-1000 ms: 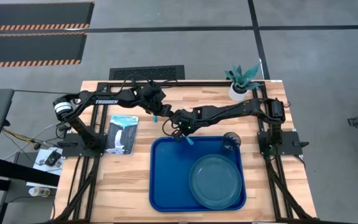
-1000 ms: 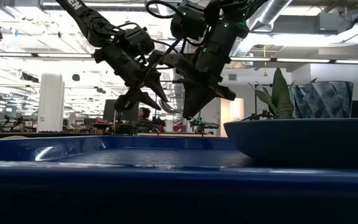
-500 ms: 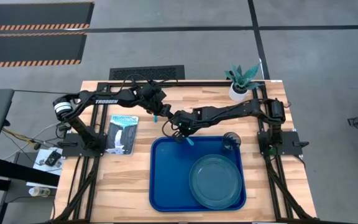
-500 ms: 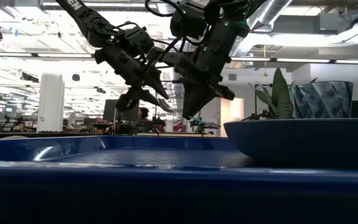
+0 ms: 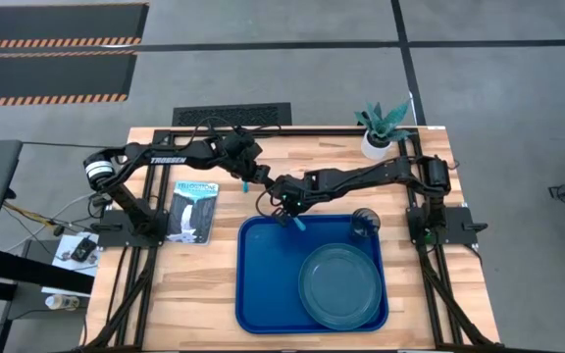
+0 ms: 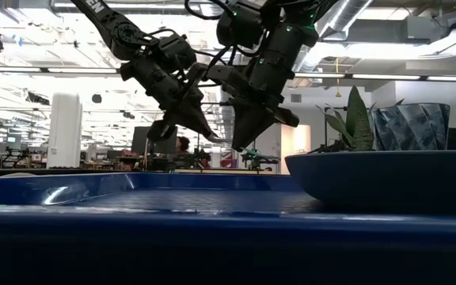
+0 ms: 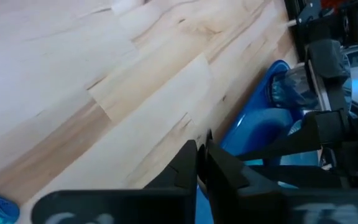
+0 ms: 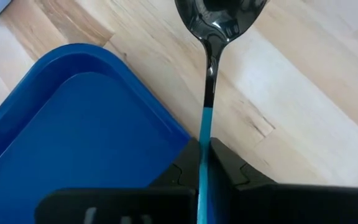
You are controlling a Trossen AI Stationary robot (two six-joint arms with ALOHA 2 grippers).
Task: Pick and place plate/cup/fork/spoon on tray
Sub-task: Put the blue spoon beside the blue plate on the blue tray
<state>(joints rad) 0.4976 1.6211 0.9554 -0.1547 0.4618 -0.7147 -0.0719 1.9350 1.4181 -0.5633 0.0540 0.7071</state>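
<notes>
Above the blue tray's (image 5: 263,284) far edge, we see the right gripper (image 5: 287,208) clamped on the spoon (image 8: 209,74) by its blue handle. The left gripper (image 5: 246,176) hovers beside it, fingers pinched together. Plate (image 5: 339,284) and cup (image 5: 365,224) sit on the tray.

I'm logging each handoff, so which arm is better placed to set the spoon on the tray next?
Right. The right gripper is shut on the spoon at the tray far edge; the left gripper is shut farther back over the table.
</notes>
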